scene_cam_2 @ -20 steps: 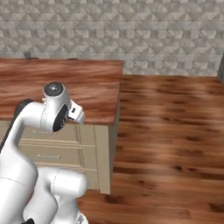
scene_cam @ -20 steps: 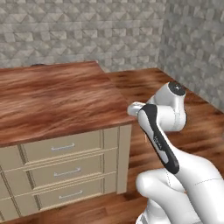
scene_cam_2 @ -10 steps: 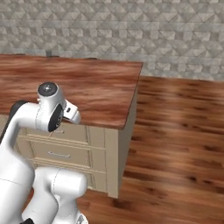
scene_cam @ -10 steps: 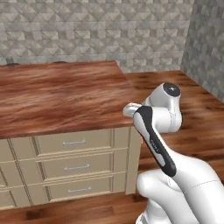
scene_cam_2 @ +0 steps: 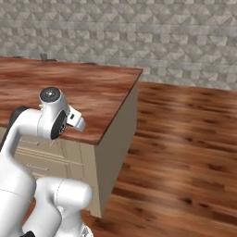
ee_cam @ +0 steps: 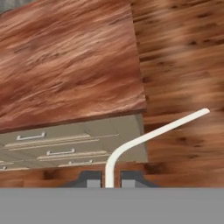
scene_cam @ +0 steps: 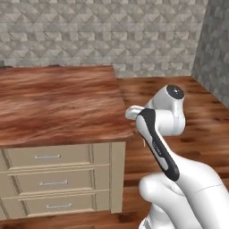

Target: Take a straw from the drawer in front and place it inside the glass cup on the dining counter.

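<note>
Your pincer (ee_cam: pixel 108 180) is pinching the straw (ee_cam: pixel 148 136) at its base: in the hand view the two dark tips sit close on either side of the pale stem, which rises between them, bends, and runs off toward the upper right over the wooden floor (ee_cam: pixel 183 65). Gripping it low leaves the long end free, which should suit dropping it into a cup later.

In the left base view the arm is folded back near its own body, with the hand beside the corner of the wood-topped tabletop (scene_cam: pixel 58 100). A thin pale line below the hand may be the straw (scene_cam: pixel 144 142), though it is too faint to be sure. Holding the load tucked in like this probably keeps it steady and clear of the cabinet edge during travel.

Below the tabletop you can see beige drawers (scene_cam: pixel 49 157) with silver handles, all closed. Judging from this, the pick-up is done and the carry to the glass cup and the dining counter is what remains. Mind the free end of the straw when you swing round; it sticks out well beyond the fingers.
</note>
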Motion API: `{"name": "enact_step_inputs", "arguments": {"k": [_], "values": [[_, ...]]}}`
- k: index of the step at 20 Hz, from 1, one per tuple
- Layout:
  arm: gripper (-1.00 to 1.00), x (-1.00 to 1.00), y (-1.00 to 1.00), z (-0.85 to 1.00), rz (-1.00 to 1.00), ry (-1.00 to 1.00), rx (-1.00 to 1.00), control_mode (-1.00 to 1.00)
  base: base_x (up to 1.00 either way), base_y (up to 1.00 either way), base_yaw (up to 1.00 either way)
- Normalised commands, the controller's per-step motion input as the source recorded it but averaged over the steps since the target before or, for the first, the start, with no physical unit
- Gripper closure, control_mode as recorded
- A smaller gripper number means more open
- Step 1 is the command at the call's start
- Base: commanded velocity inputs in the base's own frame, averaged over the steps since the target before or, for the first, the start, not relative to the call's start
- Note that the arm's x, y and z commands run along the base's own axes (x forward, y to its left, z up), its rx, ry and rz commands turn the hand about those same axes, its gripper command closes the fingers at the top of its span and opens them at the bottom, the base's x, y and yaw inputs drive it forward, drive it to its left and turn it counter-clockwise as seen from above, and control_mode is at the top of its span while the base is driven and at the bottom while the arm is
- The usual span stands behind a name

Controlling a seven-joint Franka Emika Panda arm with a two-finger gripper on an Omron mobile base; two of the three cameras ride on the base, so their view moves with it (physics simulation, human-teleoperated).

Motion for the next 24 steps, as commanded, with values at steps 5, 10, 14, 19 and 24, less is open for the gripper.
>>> {"name": "enact_step_inputs", "arguments": {"k": [5, 10, 14, 19, 24], "values": [[1.0, 0.0, 0.0, 0.0, 0.0, 0.0, 0.0, 1.0, 0.48, -0.84, 0.17], [1.0, 0.0, 0.0, 0.0, 0.0, 0.0, 0.0, 1.0, 0.62, -0.73, 0.13], [1.0, 0.0, 0.0, 0.0, 0.0, 0.0, 0.0, 1.0, 0.78, -0.67, 0.09], [1.0, 0.0, 0.0, 0.0, 0.0, 0.0, 0.0, 1.0, 0.92, -0.64, 0.07], [1.0, 0.0, 0.0, 0.0, 0.0, 0.0, 0.0, 1.0, 1.0, -0.62, 0.07]]}}
